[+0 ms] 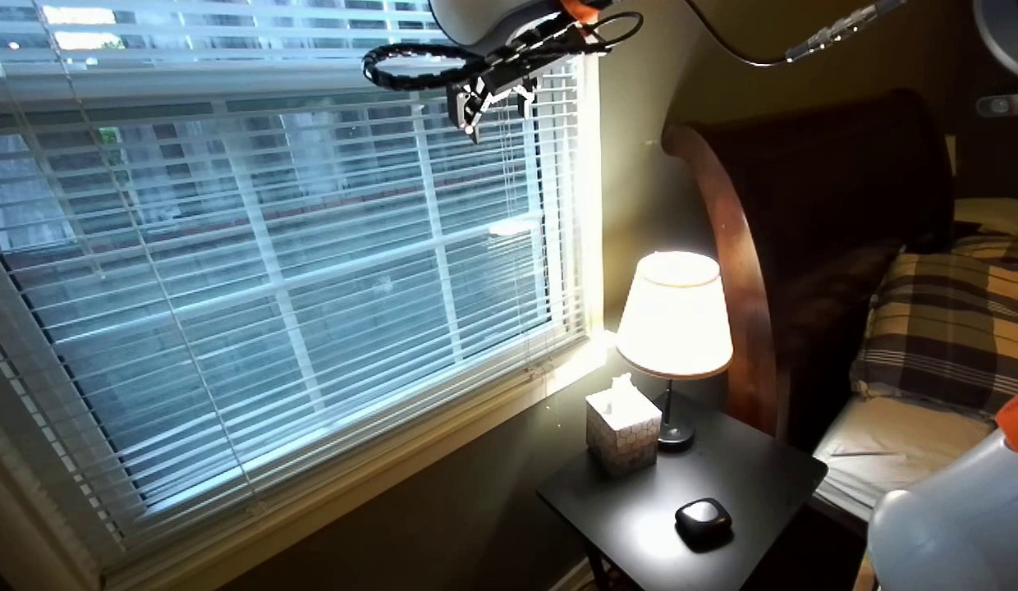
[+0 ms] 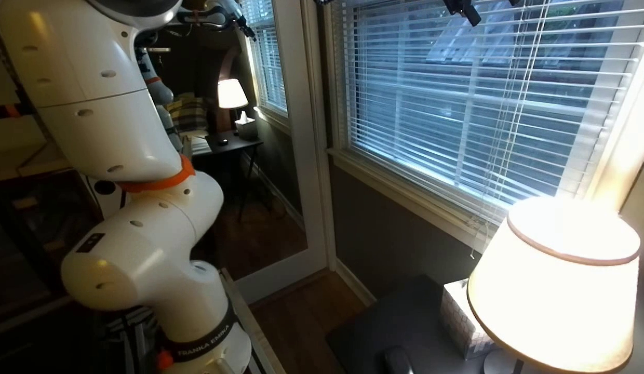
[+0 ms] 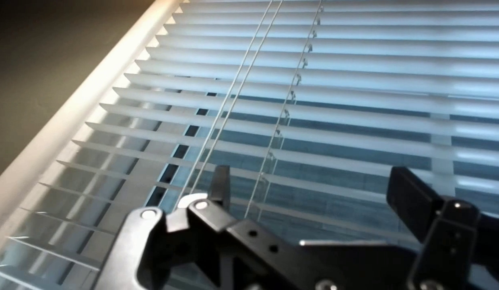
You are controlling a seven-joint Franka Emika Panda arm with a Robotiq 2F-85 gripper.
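Note:
My gripper point(image 3: 310, 177) is open, with its two black fingers wide apart and nothing between them but the view of the blinds. It is in front of white horizontal window blinds point(image 3: 354, 82), high up near their side edge. Two thin pull cords point(image 3: 234, 81) run down the blinds and pass behind the left finger in the wrist view. A ladder cord shows between the fingers, behind them. In both exterior views the gripper point(image 1: 499, 121) point(image 2: 492, 8) is at the top, before the blinds point(image 1: 337, 246) point(image 2: 431, 104). I cannot tell whether it touches them.
A lit lamp point(image 1: 675, 316) point(image 2: 555, 296), a tissue box point(image 1: 624, 435) and a small black rounded object point(image 1: 703, 519) stand on a dark side table point(image 1: 747, 460) below the window sill point(image 1: 443, 443). A wooden headboard point(image 1: 829, 180) is beside it. A mirror door point(image 2: 270, 218) adjoins the window.

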